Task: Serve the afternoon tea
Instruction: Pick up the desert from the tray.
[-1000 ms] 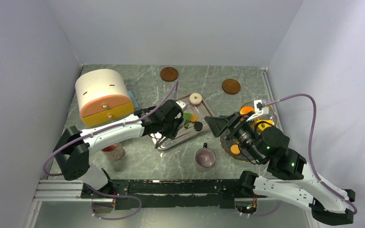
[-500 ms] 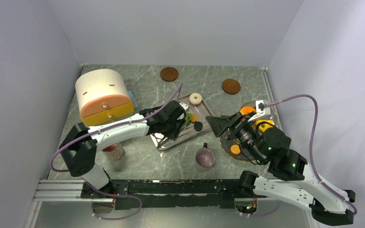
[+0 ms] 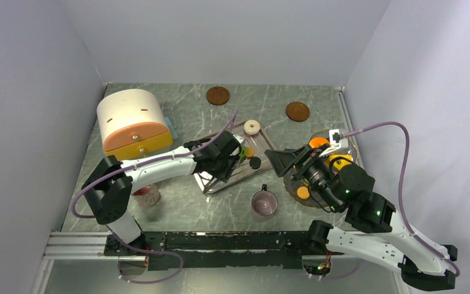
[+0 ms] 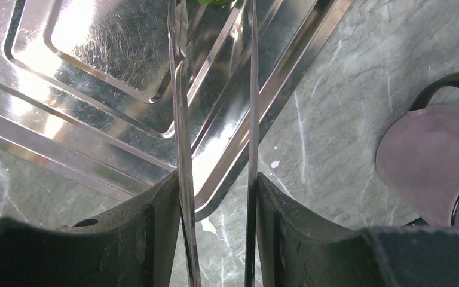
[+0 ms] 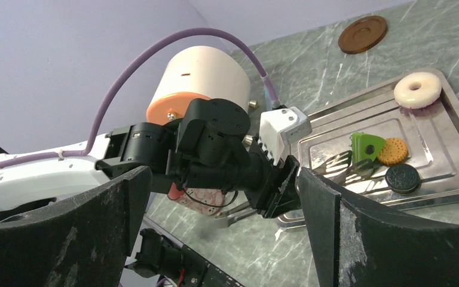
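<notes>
At the far left stands a cream drum-shaped box (image 3: 133,122) with orange and yellow drawer fronts; a red-lidded jar (image 3: 147,195) sits nearer, by the left arm's base; the left gripper (image 3: 225,160) is clamped on metal tongs (image 5: 342,166); the left wrist view alone shows their two thin blades pinched between its fingers (image 4: 155,221) over the steel tray (image 3: 240,176); only the right wrist view shows the slotted tips just beside the green treat (image 5: 367,145), the orange biscuit (image 5: 392,150) next to it, the black biscuit (image 5: 403,177) nearer and the cream ring (image 5: 417,89) in the tray's far corner; the pinkish mug (image 3: 264,202) stands on the table just near of the tray, handle pointing far; the right gripper (image 3: 283,165) hangs with jaws wide apart, holding nothing, between the tray and an amber plate (image 3: 294,184).
</notes>
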Motion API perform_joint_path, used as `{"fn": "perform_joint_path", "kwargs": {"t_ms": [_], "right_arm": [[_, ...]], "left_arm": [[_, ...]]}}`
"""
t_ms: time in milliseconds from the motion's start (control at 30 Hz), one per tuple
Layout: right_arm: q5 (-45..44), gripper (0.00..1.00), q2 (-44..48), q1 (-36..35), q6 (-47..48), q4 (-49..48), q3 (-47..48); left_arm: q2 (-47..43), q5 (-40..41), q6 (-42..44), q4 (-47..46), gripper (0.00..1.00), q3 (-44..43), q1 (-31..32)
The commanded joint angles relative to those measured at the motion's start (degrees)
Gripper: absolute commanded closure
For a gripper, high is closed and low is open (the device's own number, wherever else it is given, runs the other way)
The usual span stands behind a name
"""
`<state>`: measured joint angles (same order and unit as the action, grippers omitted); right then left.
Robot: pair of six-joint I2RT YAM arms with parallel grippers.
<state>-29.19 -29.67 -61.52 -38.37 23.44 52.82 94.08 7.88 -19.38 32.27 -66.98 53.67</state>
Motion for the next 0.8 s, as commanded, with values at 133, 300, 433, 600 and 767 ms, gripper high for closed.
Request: {"fn": "perform_joint_path", "kwargs": {"t_ms": [133,300,433,600,767], "right_arm": [[-1.1,0.03,0.4,-0.2,0.5,-1.4,-0.3],[-1.2,0.03,0.8,-0.2,0.4,-1.3,-0.6],[-1.2,0.03,1.0,-0.2,0.5,-1.7,-1.0],[-1.0,0.03,0.6,-0.1,0.3,-1.6,-1.0],[-1.2,0.03,0.7,-0.2,0.5,-1.8,-1.1]], "left_arm": [[1.3,-0.3,0.7,-3.3,0.56,-1.3,-0.4],[-0.3,0.5,-0.1,-1.4,0.60,-1.6,-0.4],[-1.9,1.3,-0.3,-0.2,0.65,-1.4,-0.4],[-3.5,1.4,-0.7,0.7,0.68,-1.7,-0.4],[-4.5,1.3,-1.5,1.8,0.69,-1.5,-0.4]]}}
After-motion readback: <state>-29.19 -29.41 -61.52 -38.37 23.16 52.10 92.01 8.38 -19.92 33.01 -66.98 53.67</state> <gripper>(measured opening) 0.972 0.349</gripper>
